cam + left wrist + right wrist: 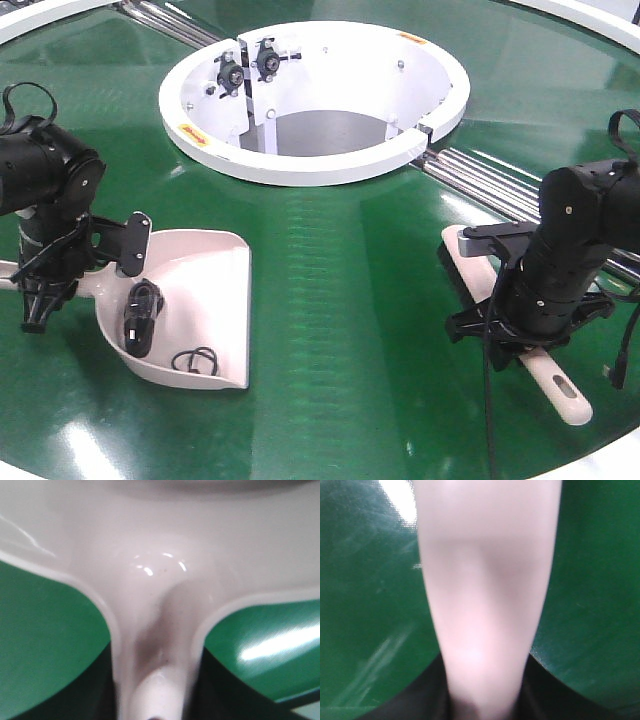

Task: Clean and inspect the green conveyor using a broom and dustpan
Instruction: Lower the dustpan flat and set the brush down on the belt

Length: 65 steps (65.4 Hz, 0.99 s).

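Around the middle of the green conveyor (340, 300) you've got the white-rimmed centre hole (300, 165), with two black wheels (248, 65) mounted on its inner wall and a yellow sticker (190, 130) on the rim. Steel rollers (490, 175) run out from the rim to the right, and a second set shows at top left. A black cable (490, 400) from your right arm hangs across the belt just beside the broom's handle. The dustpan (205, 290) sits on the left of the belt with its mouth facing right. It's pale pink and glossy, with raised sides. Inside it lie a black cable bundle (142, 315) and a loose black cord loop (195, 360) close to the mouth. Your left gripper (42, 295) is at the far left, pinching the dustpan's handle. The left wrist view is blurred, but it shows the handle narrowing down between dark shapes on both sides, with green belt under it. The broom (560, 385) is on the right, slim and pale pink. Its far end lies just beside the rollers, and its slotted handle end points to the near edge. Your right gripper (525, 335) straddles it mid-length and is pressed onto it. The right wrist view is blurred pink stem against green. Can't tell if either tool is off the belt.
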### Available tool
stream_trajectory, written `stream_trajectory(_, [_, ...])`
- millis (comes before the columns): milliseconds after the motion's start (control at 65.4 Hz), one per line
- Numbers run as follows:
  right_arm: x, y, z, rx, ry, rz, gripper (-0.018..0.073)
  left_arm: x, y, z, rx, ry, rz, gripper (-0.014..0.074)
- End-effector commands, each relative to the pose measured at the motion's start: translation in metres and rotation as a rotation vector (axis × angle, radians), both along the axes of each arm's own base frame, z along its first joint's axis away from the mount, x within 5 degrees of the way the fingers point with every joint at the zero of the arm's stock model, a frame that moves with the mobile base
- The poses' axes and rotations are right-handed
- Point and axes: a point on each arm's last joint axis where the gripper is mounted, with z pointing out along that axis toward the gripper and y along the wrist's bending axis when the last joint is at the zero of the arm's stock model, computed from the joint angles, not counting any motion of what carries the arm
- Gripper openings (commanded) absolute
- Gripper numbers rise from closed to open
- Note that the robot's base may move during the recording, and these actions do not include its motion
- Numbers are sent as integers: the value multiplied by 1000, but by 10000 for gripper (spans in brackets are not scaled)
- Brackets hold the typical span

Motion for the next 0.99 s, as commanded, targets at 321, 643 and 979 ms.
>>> stream_trajectory(321, [0,-2,18,7,-58,17,47,-1,-5,23,-57,-89,61,17])
stream_trajectory(643, [3,-2,18,12,-83,18,129,-3,-8,22,-102,-89,119,188])
stream_trajectory(979, [7,-1,6,5,-50,14,316,-3,-8,23,-113,-123,187,524])
